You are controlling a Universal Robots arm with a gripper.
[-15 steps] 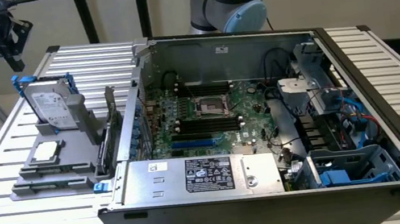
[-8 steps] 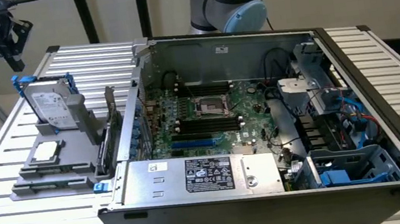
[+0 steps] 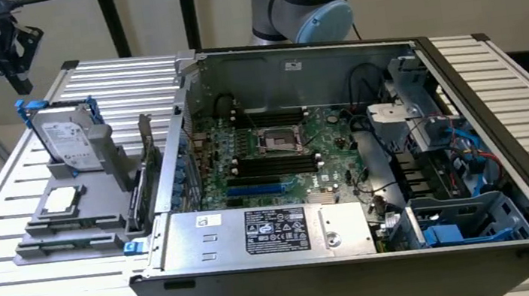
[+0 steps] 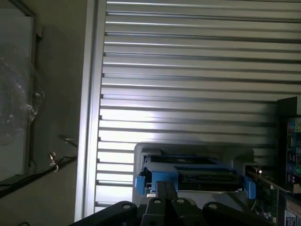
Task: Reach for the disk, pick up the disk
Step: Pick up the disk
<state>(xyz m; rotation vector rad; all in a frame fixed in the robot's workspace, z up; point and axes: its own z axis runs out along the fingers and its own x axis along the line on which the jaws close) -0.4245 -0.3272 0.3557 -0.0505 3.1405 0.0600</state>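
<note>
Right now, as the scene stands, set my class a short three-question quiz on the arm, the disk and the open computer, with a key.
1. True or false: the gripper is holding the disk.
2. Where is the disk relative to the open computer case?
A) inside it, lying flat
B) outside it, upright in the grey holder, on the exterior view's left
C) on top of its silver box
3. Fill in: the bracket framing the disk is coloured ____.

Key
1. False: the gripper hangs above the disk, shut and empty.
2. B
3. blue
</note>
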